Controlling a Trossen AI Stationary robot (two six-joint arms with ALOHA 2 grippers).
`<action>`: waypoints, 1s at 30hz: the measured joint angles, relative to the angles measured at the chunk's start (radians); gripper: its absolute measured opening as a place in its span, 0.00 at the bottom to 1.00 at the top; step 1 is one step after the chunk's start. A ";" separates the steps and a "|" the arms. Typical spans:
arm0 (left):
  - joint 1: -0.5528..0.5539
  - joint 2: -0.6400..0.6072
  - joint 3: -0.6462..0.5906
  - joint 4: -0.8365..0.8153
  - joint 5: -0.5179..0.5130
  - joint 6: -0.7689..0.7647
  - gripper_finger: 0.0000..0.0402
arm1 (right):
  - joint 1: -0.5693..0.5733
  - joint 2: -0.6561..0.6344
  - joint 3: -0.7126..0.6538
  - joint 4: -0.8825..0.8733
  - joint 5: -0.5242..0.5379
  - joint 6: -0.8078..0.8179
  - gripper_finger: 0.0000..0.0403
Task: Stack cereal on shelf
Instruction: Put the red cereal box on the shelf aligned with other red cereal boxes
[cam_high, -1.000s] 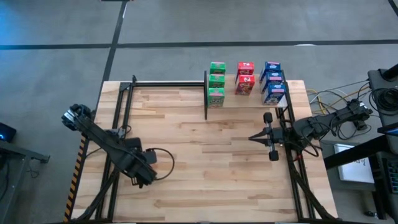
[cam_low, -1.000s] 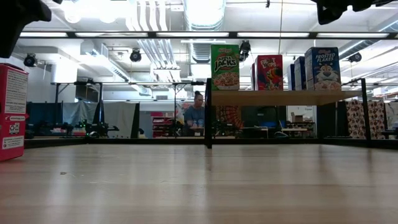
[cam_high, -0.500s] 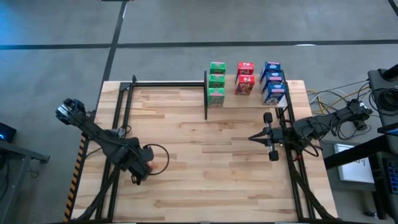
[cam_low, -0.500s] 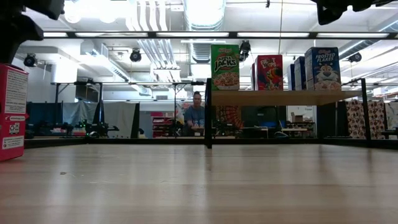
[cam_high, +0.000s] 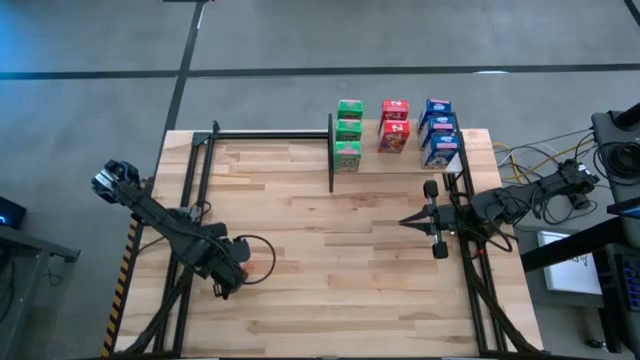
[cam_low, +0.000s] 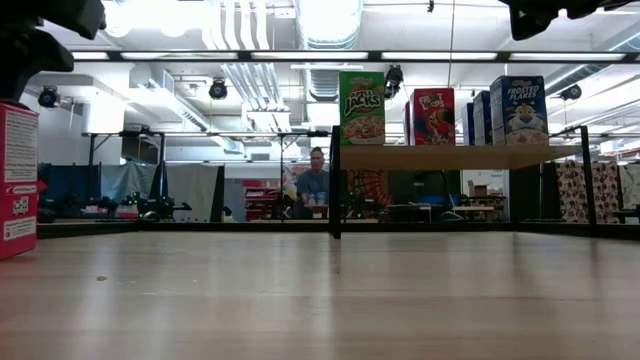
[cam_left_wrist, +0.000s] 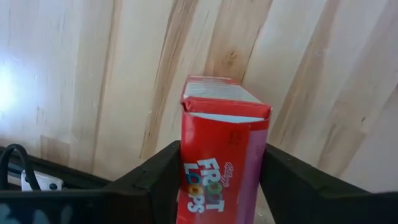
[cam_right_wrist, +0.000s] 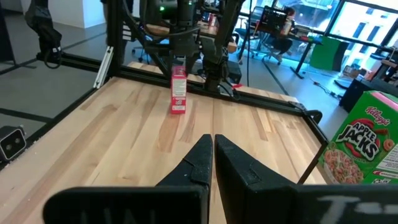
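One red cereal box (cam_left_wrist: 219, 168) stands upright near the table's left edge, also in the low view (cam_low: 15, 180) and far off in the right wrist view (cam_right_wrist: 178, 90). My left gripper (cam_high: 235, 265) (cam_left_wrist: 221, 152) is closing on it. The shelf (cam_high: 395, 162) (cam_low: 450, 157) along the far edge carries three green boxes (cam_high: 348, 135), two red boxes (cam_high: 394, 125) and three blue boxes (cam_high: 438, 130), all upright on their bases. My right gripper (cam_high: 405, 222) (cam_right_wrist: 212, 140) is shut on nothing and hovers by the table's right edge. My left gripper has the red box between its two fingers (cam_left_wrist: 163, 171), one on each side of the box just below the top flap (cam_left_wrist: 224, 102). It comes almost straight down from above. The box stays upright, its base (cam_right_wrist: 178, 112) on the table.
Black frame rails (cam_high: 195, 200) run along the table's left and right edges, with a black post (cam_high: 331, 150) at the shelf's left end. Bare planks (cam_high: 340, 260) lie between the two arms. A person (cam_low: 317, 180) sits in the room behind the table.
My left arm has shifted slightly, and its gripper has turned a little over the red box. In the low view the box has edged a few pixels toward the table's left, still upright on its base. My right arm has kept still.
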 joint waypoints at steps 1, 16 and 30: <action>0.000 0.003 0.000 0.000 0.000 0.000 0.44 | 0.000 0.000 0.000 0.000 0.000 0.000 0.02; -0.001 0.006 0.040 0.141 -0.056 0.000 0.32 | 0.000 0.000 0.000 -0.007 0.001 0.000 0.02; 0.000 0.012 0.325 0.228 -0.430 0.200 0.32 | 0.000 -0.014 -0.001 -0.088 -0.045 0.046 0.02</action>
